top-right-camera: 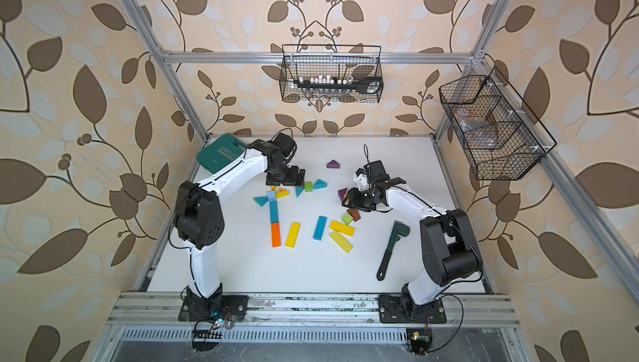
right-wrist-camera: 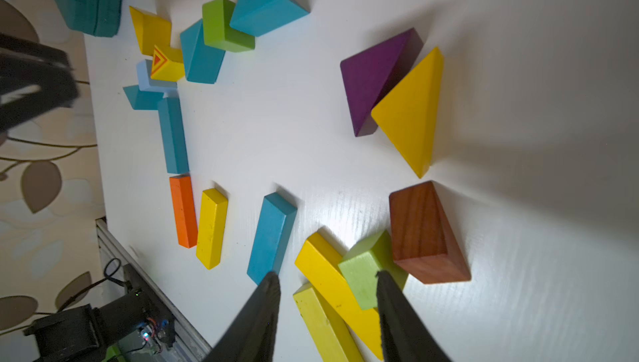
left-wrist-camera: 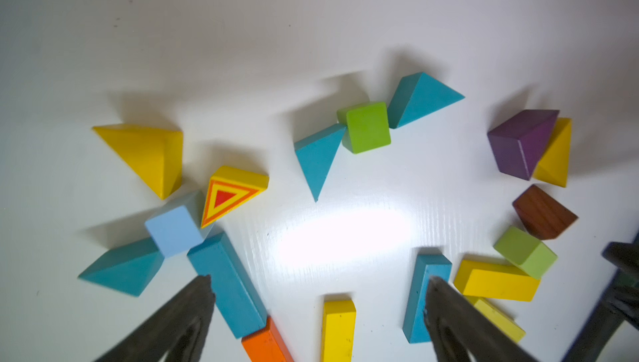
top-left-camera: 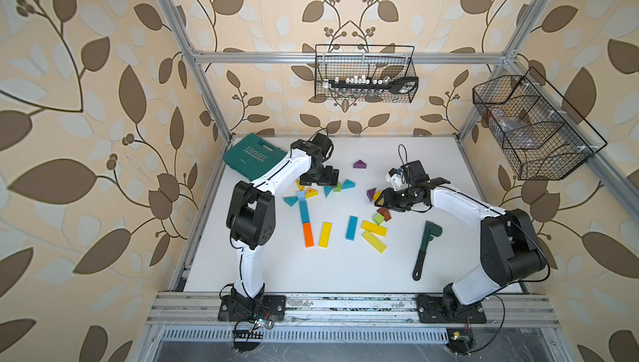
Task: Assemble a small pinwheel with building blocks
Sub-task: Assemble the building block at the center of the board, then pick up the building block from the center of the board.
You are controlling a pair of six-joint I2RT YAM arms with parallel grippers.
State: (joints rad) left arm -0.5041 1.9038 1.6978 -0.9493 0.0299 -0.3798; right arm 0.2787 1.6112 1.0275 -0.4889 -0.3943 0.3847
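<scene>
Building blocks lie scattered on the white table (top-left-camera: 311, 274). A pale blue cube (left-wrist-camera: 174, 230) touches a teal wedge (left-wrist-camera: 121, 268), a red-marked yellow wedge (left-wrist-camera: 231, 192) and a teal bar (left-wrist-camera: 228, 284) that runs on into an orange bar (top-left-camera: 308, 234). A green cube (left-wrist-camera: 366, 127) sits between two teal wedges. My left gripper (left-wrist-camera: 320, 280) hovers over this area, open wide and empty. My right gripper (right-wrist-camera: 326, 277) hangs open and empty above a second green cube (right-wrist-camera: 366, 270) and two crossed yellow bars (right-wrist-camera: 332, 287), next to a brown wedge (right-wrist-camera: 425, 232).
A purple wedge (right-wrist-camera: 373, 80) leans on a yellow wedge (right-wrist-camera: 411, 111); another purple wedge (top-left-camera: 359, 164) lies further back. A dark green toy wrench (top-left-camera: 425, 249) lies at the right front, a teal case (top-left-camera: 254, 157) at the back left. Wire baskets (top-left-camera: 364, 73) hang on the frame.
</scene>
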